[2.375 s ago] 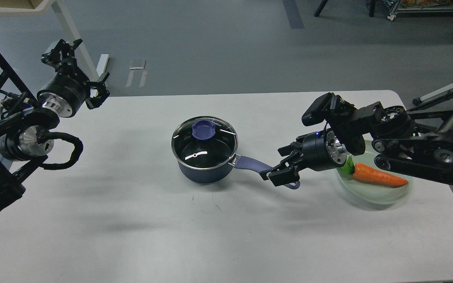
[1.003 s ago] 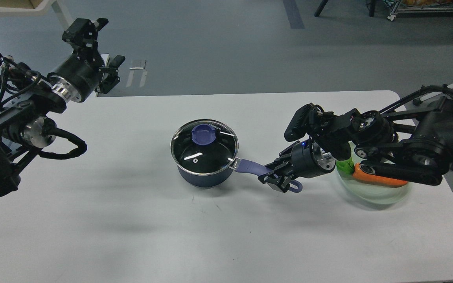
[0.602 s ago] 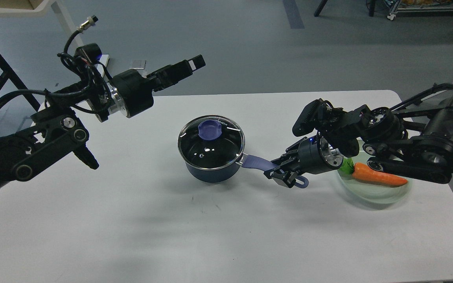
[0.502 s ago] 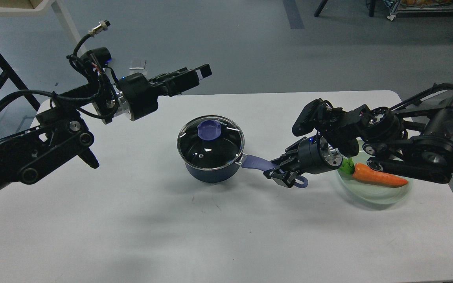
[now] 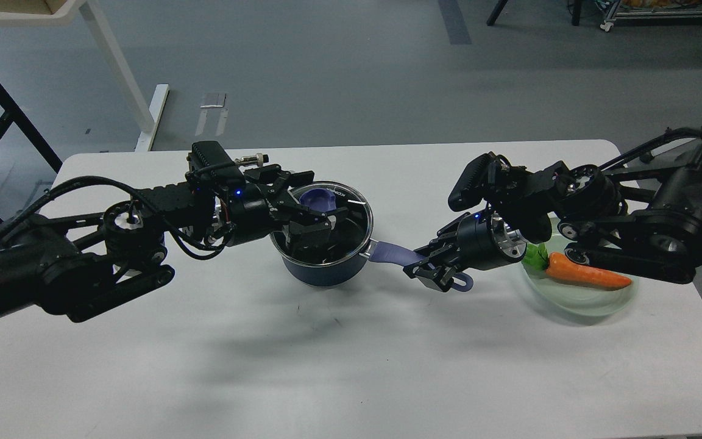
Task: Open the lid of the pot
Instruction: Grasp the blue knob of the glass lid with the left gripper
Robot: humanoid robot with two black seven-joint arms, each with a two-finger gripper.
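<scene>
The navy pot (image 5: 326, 268) stands mid-table with its glass lid (image 5: 354, 210) on it. The lid's blue-purple knob (image 5: 317, 197) shows between the fingers of my left gripper (image 5: 316, 208). That gripper reaches in from the left, low over the lid, and is open, one finger behind the knob and one in front. I cannot tell whether the fingers touch the knob. My right gripper (image 5: 431, 268) is shut on the pot's lavender handle (image 5: 390, 251) near its holed end (image 5: 462, 283).
A pale green glass plate (image 5: 576, 305) with an orange carrot (image 5: 588, 274) lies at the right, under my right arm. The white table (image 5: 326, 366) ends at a rounded far edge, with grey floor beyond.
My left arm has swung from high at the far left down to the lid, with the gripper now straddling the knob. My right gripper closed on the handle and the pot shifted slightly.
</scene>
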